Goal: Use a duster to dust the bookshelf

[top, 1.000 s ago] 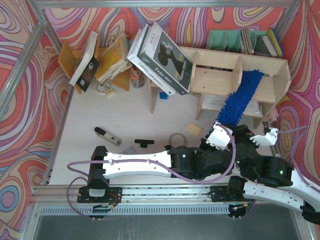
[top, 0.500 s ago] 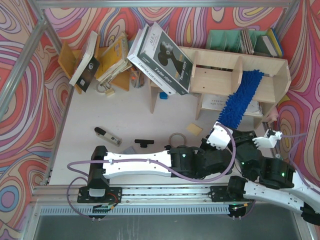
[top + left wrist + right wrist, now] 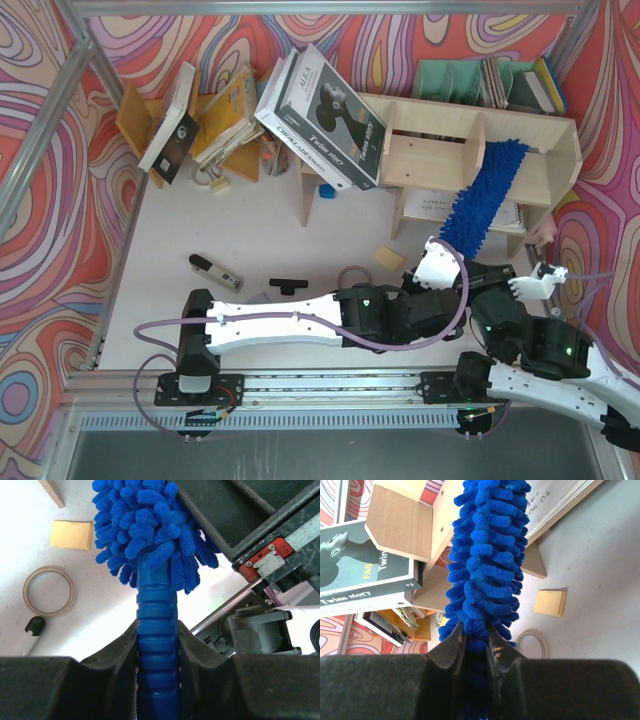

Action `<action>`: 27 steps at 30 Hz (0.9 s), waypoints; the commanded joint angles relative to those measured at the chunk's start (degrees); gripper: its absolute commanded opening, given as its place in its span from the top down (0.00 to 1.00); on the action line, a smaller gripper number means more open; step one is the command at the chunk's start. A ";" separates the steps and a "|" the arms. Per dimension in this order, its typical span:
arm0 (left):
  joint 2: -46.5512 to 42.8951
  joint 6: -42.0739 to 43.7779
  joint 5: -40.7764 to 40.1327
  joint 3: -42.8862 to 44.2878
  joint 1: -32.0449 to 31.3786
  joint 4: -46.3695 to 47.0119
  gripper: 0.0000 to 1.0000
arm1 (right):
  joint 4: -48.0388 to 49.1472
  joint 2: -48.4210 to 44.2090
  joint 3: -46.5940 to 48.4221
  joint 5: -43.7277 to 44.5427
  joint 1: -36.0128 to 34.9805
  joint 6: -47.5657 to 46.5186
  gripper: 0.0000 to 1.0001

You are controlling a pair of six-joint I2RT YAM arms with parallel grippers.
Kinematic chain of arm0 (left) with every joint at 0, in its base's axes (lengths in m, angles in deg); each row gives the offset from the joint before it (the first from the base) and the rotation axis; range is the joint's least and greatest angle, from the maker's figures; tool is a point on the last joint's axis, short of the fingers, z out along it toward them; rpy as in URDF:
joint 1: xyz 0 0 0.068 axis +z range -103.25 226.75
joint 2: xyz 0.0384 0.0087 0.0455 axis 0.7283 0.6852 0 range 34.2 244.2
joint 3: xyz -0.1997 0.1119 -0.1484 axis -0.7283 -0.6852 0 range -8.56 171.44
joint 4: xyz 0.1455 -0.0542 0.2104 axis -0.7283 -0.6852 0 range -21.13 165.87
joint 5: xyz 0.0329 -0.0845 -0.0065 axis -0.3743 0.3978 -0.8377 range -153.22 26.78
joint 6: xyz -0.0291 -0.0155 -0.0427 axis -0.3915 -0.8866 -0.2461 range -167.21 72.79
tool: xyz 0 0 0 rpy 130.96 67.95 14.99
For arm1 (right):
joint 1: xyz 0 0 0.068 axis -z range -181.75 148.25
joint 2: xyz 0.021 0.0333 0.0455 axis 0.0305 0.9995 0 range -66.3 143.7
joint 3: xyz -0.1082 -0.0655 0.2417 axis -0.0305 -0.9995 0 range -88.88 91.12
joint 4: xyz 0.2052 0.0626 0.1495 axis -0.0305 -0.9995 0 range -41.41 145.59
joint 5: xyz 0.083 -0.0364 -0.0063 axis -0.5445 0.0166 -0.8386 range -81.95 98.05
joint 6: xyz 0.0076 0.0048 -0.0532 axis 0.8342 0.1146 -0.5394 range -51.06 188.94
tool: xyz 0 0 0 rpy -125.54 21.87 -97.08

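Right arm's white wrist piece [image 3: 538, 284] shifted rightward since a second ago, duster [image 3: 485, 195] lying slantwise across the bookshelf's [image 3: 430, 160] right compartments, left tool [image 3: 157, 631] clamped on its ribbed handle [image 3: 156, 605] (blue plastic), right tool [image 3: 477, 641] pinching the shaggy base strands.

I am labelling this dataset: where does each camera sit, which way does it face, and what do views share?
Top external: above and behind the arms, looking down on the table, the bookshelf and both arms.
Left wrist: on the left arm, facing along the left gripper, shut on the duster handle.
Right wrist: facing along the right gripper, up the duster to the bookshelf.
Shared: all three show the duster.
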 commanded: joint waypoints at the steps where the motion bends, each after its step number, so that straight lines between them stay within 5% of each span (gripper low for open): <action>1: 1.88 -0.42 1.94 1.39 3.05 1.07 0.67 | -1.54 -0.85 -0.52 -0.86 -0.32 0.85 0.81; 10: 5.24 0.37 3.93 6.10 3.76 -2.51 0.59 | 0.23 -0.93 -1.05 -1.39 -0.33 0.53 0.82; 12: 5.55 0.16 3.93 6.34 3.76 -2.90 0.50 | 0.48 -0.93 -1.30 -1.56 -0.33 0.56 0.82; 19: 5.63 0.14 3.35 5.98 3.74 -3.09 0.50 | 0.63 -1.04 -1.57 -1.63 -0.33 0.84 0.82; 22: 5.92 0.17 3.54 5.79 3.74 -2.96 0.58 | 0.51 -0.98 -1.71 -1.66 -0.33 1.05 0.82; 27: 5.61 -0.30 2.96 5.61 3.74 -2.98 0.86 | -1.11 -1.20 -1.82 -1.51 -0.33 2.75 0.82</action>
